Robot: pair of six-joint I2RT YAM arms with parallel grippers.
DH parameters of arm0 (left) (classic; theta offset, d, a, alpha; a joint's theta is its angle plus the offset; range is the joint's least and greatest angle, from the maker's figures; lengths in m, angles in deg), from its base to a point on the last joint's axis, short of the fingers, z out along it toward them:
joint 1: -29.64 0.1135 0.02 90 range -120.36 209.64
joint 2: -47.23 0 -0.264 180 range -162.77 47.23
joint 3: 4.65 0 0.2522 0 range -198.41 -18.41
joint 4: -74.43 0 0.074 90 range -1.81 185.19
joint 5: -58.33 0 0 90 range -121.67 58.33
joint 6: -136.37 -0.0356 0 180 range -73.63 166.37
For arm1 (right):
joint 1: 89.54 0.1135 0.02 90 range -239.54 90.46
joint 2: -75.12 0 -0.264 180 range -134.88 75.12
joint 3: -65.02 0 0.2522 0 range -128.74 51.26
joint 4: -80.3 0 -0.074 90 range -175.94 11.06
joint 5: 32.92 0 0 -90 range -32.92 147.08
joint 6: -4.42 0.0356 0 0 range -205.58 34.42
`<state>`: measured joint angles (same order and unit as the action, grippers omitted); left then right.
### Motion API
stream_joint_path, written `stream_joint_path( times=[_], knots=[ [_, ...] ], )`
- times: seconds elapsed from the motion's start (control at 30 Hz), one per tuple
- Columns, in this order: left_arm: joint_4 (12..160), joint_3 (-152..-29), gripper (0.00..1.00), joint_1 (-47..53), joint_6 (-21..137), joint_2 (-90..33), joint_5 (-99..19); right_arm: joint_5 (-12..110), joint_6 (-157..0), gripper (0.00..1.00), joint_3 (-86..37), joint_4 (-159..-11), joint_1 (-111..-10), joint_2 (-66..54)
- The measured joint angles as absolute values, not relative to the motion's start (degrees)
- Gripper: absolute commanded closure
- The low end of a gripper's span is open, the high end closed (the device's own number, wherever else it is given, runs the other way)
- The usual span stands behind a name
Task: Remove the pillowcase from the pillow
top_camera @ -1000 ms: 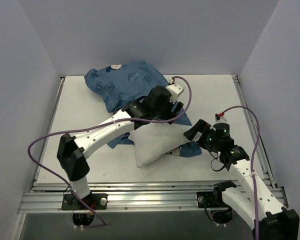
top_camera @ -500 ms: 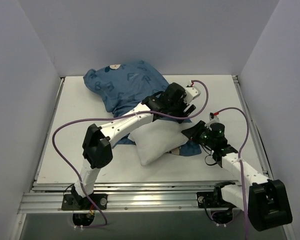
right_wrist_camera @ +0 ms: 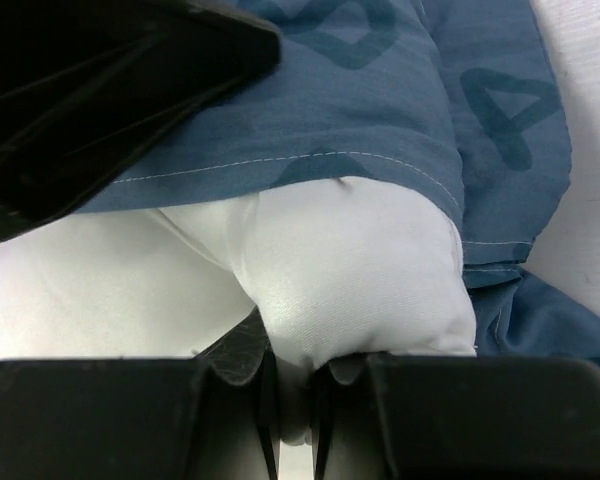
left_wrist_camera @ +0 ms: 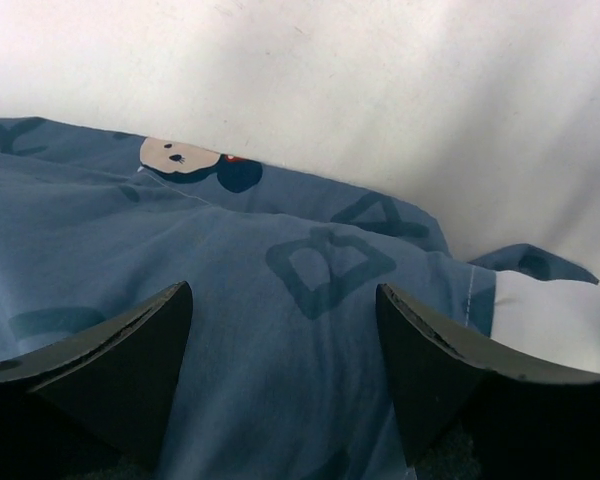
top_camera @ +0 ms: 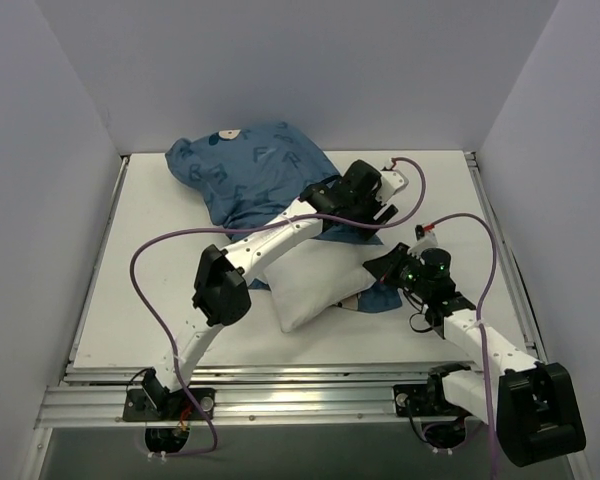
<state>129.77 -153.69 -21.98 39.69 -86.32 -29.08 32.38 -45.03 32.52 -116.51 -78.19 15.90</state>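
The blue pillowcase (top_camera: 245, 175) lies bunched at the back of the table and still covers the far end of the white pillow (top_camera: 310, 285). The pillow's near end sticks out bare. My right gripper (top_camera: 376, 270) is shut on a bare white corner of the pillow (right_wrist_camera: 360, 270), with fabric pinched between its fingers (right_wrist_camera: 242, 355), just below the pillowcase hem (right_wrist_camera: 380, 110). My left gripper (top_camera: 327, 200) hovers open over the pillowcase (left_wrist_camera: 280, 250) with nothing between its fingertips (left_wrist_camera: 170, 310). A strip of the pillow (left_wrist_camera: 555, 320) shows at the right of the left wrist view.
White walls close in the table (top_camera: 160, 290) at the back and on both sides. A metal rail (top_camera: 280, 395) runs along the near edge. Purple cables (top_camera: 170, 250) loop off both arms. The left gripper's black body (right_wrist_camera: 110, 90) sits close above the right gripper.
My right gripper has moved in and shut on the pillow's corner. The left arm has stretched farther back and right, over the pillowcase, still open.
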Motion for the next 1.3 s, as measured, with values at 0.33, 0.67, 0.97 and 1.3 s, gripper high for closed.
stream_joint_path(
  times=[0.33,0.67,0.97,1.3],
  knots=[
    [132.98,-155.37,0.97,-21.95,40.26,-89.64,-28.01,35.85,-48.79,1.0,30.35,-111.26,-74.95,17.21],
    [133.49,-154.91,0.98,-19.55,46.64,-88.9,-27.85,41.34,-52.78,1.0,25.83,-98.0,-73.31,26.81],
    [126.49,-152.86,0.98,-7.31,51.97,-84.46,-15.35,40.0,-54.71,1.0,14.64,-79.66,-73.31,43.75],
    [126.45,-151.75,0.98,1.89,53.05,-84.66,-8.68,37.66,-57.57,1.0,4.83,-66.44,-73.31,45.72]
  ],
)
